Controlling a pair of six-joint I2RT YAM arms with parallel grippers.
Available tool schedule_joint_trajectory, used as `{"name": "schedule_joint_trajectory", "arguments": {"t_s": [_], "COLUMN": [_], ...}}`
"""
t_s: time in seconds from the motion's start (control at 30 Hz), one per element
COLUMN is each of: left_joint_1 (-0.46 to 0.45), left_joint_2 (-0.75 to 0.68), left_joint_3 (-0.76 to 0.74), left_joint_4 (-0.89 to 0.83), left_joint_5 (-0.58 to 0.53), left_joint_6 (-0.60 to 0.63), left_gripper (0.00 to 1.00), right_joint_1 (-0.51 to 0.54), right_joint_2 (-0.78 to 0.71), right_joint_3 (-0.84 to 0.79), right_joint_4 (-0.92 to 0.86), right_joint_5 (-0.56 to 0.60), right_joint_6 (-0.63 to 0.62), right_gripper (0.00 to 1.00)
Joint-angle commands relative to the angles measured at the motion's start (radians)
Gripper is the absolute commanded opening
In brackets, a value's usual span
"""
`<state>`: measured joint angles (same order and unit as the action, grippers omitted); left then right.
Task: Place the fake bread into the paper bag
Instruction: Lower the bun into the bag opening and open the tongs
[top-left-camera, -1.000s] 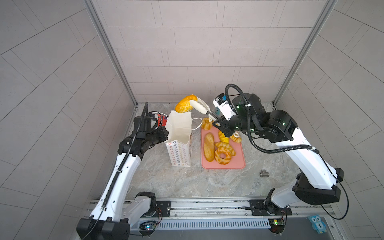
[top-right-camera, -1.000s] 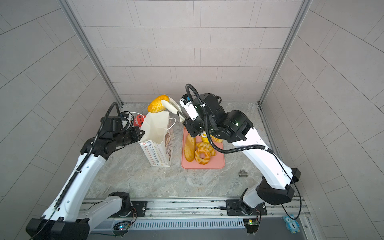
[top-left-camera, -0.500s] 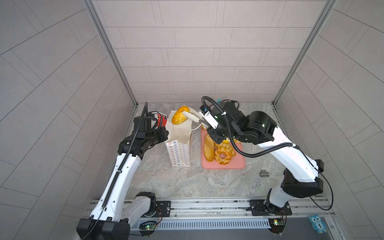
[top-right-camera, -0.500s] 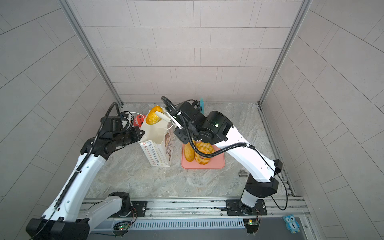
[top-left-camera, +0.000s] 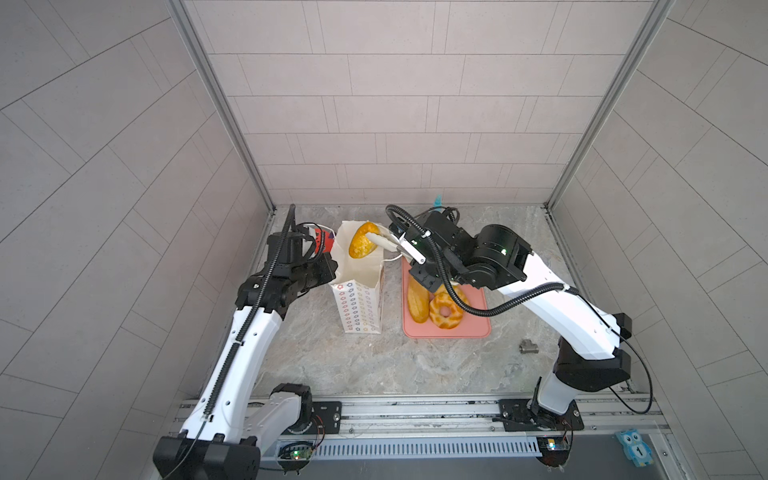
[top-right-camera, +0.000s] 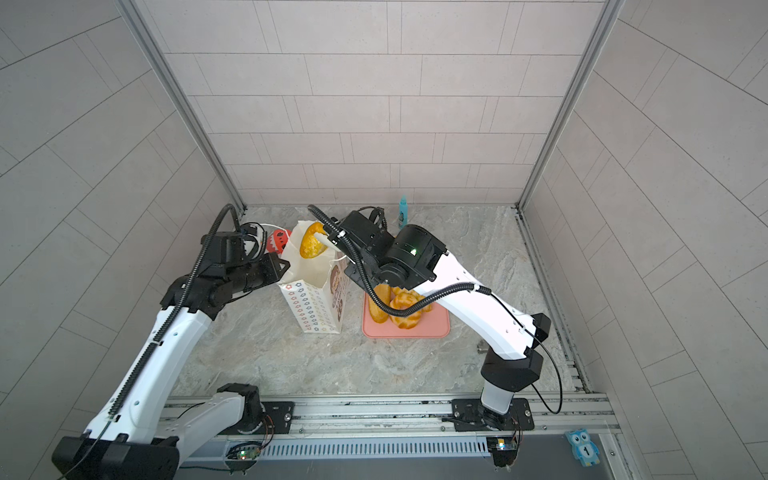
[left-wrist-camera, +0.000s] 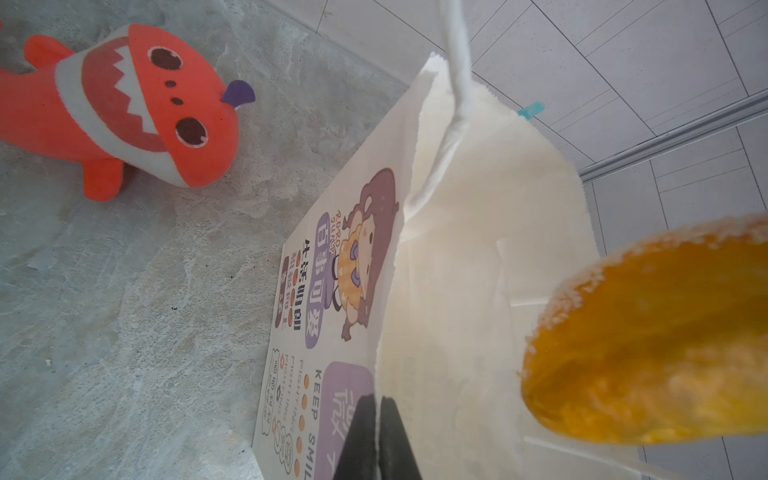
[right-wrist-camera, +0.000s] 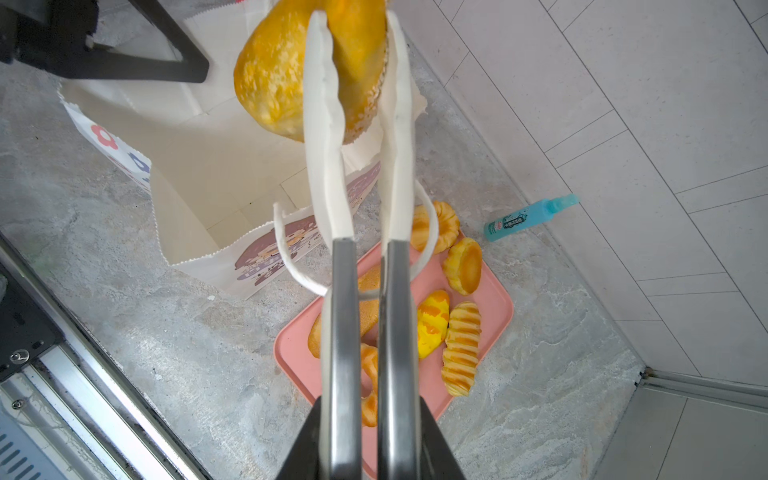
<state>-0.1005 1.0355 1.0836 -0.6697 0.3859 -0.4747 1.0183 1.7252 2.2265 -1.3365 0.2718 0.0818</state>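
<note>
- The right gripper (right-wrist-camera: 370, 440) is closed on a pair of tongs (right-wrist-camera: 357, 174). Their white tips clamp one round bun (top-left-camera: 362, 246) of the fake bread, and the bun hangs at the mouth of the paper bag (top-left-camera: 359, 303), toward the mouth's 12 o'clock end in both top views.
- The left gripper (left-wrist-camera: 377, 432) is pinched shut on the bag's rim from the 9 o'clock side, and appears to be holding the mouth open.
- The rest of the bread, including a long loaf (top-left-camera: 417, 300) and a braided ring (top-left-camera: 445, 311), lies on the pink tray (top-left-camera: 478, 328), at 3 o'clock of the bag.
- Step in hand, as I judge it: the drop.
  - It is best to carry the bun lower, past the rim, before easing the tongs apart, since a release from this height may bounce it off the paper edge.
  - The bun should come down near the middle of the opening rather than the far wall.
- One worry is the white cord handle (right-wrist-camera: 291, 257), which loops right beside the tongs on the tray side. Withdrawing straight up, not sideways, should avoid snagging it and tipping the bag (light paper, likely easy to topple).
- The left pinch should hold steady throughout.
- Writing: the bag's front shows a cartoon girl with "RORO" above, purple panels of Chinese characters, "FIGHTING", and "KEEP SMIL" – the rest is cut off by the bottom edge of the picture.
- The label on the blue bottle (right-wrist-camera: 528, 218), at 12 o'clock of the tray, is too small to read.
</note>
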Motion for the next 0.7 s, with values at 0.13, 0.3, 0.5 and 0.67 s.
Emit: {"name": "schedule_joint_trajectory", "arguments": {"t_s": [0.13, 0.3, 0.5, 0.67], "left_joint_1": [0.005, 0.005, 0.005, 0.004], "left_joint_2": [-0.019, -0.019, -0.02, -0.016], "left_joint_3": [-0.011, -0.011, -0.01, -0.009], "left_joint_4": [0.016, 0.017, 0.017, 0.016], "left_joint_5": [0.012, 0.014, 0.017, 0.018], "left_joint_6": [-0.001, -0.001, -0.001, -0.001], "left_gripper": [0.0, 0.0, 0.0, 0.0], "right_joint_1": [0.009, 0.011, 0.011, 0.013], "right_joint_2": [0.013, 0.022, 0.029, 0.029], "right_joint_3": [-0.01, -0.026, -0.046, -0.048], "right_joint_4": [0.02, 0.022, 0.029, 0.034], "right_joint_5": [0.046, 0.047, 0.047, 0.048], "right_joint_6": [-0.02, -0.021, -0.021, -0.02], "right_gripper": [0.21, 0.22, 0.24, 0.28]}}
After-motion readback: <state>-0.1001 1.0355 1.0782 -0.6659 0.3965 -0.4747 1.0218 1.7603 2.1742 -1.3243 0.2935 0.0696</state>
